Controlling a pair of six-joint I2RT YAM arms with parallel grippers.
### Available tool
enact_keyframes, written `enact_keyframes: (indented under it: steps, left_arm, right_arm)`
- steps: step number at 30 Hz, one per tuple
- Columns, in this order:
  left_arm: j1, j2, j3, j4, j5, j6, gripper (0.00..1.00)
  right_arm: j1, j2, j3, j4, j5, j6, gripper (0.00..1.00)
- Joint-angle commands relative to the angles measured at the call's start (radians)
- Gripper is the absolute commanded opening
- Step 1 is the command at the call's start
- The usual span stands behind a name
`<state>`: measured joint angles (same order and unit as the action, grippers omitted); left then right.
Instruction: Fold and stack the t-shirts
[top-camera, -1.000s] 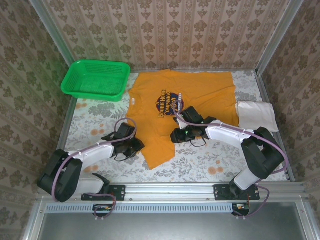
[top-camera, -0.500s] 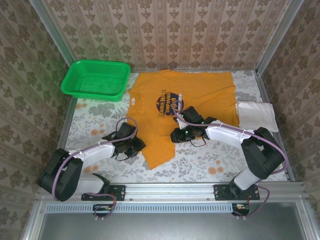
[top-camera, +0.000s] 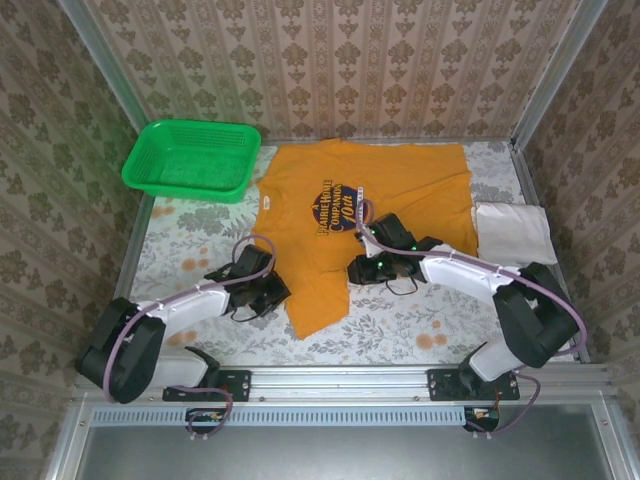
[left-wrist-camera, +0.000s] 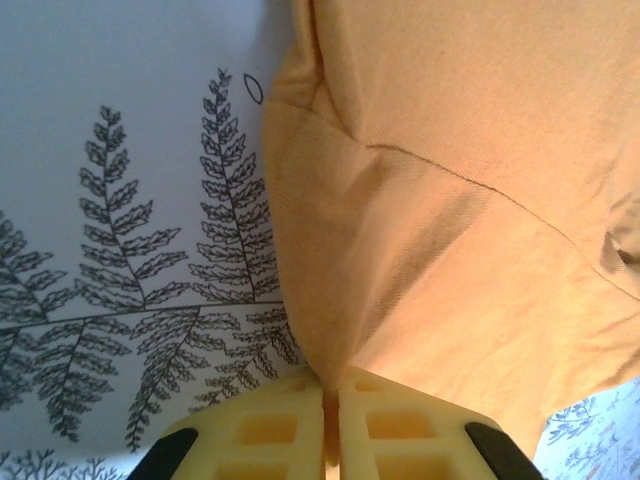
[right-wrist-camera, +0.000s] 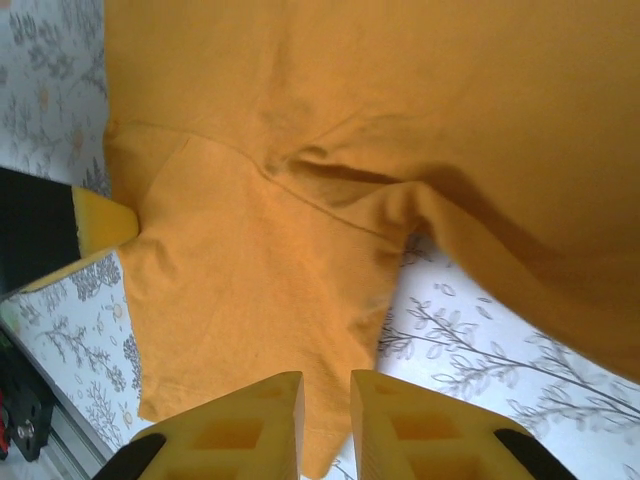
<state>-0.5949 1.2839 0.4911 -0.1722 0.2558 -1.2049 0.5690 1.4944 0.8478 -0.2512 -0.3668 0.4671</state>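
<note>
Left wrist view: left fingers (left-wrist-camera: 270, 430) clamp the mustard-orange t-shirt (left-wrist-camera: 450, 200) by its edge; right wrist view: right fingers (right-wrist-camera: 250, 420) are part open above it. Next, probably, the right gripper moves off to the right while the left stays in place.

I see the fern-print table (top-camera: 200, 225) carrying the orange t-shirt (top-camera: 400, 185) spread out, a green basket (top-camera: 190, 125) just left of it, and a white t-shirt (top-camera: 512, 232) just right.

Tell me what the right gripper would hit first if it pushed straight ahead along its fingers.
The mustard-orange t-shirt: its cloth lies below the fingertips of the right gripper, and the raised crease just ahead would come next. How high that crease stands is unclear.
</note>
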Motion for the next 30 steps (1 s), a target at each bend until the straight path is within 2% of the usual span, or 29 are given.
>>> enact_keyframes:
  steps: [1,2,3,4,6,10,13,18,22,25,30]
  left_arm:
    - [0.005,-0.038,-0.014,-0.041,-0.009,-0.004,0.07]
    - [0.006,-0.040,-0.014,-0.044,-0.008,-0.002,0.02]
    - [0.006,-0.040,-0.014,-0.047,-0.006,-0.004,0.02]
    - [0.006,-0.039,-0.011,-0.051,-0.003,-0.005,0.06]
    - [0.004,-0.037,-0.008,-0.052,0.012,-0.003,0.21]
    - [-0.005,-0.038,-0.012,-0.047,0.014,-0.002,0.23]
    - [-0.004,-0.023,-0.015,-0.030,0.020,-0.004,0.19]
    - [-0.005,-0.015,-0.014,-0.021,0.023,-0.007,0.01]
    - [-0.003,-0.021,-0.013,-0.033,0.020,0.001,0.00]
    - [0.003,-0.019,-0.015,-0.031,0.020,0.004,0.00]
    - [0.032,-0.020,-0.019,-0.038,0.022,0.013,0.00]
  right_arm:
    - [-0.035,-0.063,-0.028,0.005,0.046,0.035,0.20]
    - [-0.047,-0.072,-0.032,-0.002,0.053,0.037,0.20]
    - [-0.058,-0.084,-0.037,-0.008,0.067,0.041,0.21]
    - [-0.067,-0.095,-0.045,-0.009,0.077,0.047,0.22]
    - [-0.089,-0.134,-0.064,-0.007,0.089,0.058,0.23]
    - [-0.120,-0.164,-0.088,-0.007,0.092,0.067,0.22]
    - [-0.132,-0.167,-0.098,-0.003,0.091,0.073,0.22]
    - [-0.168,-0.214,-0.128,-0.012,0.133,0.117,0.21]
    - [-0.242,-0.318,-0.181,-0.055,0.270,0.177,0.26]
    - [-0.344,-0.415,-0.227,-0.119,0.383,0.200,0.30]
    - [-0.665,-0.476,-0.253,-0.220,0.362,0.146,0.35]
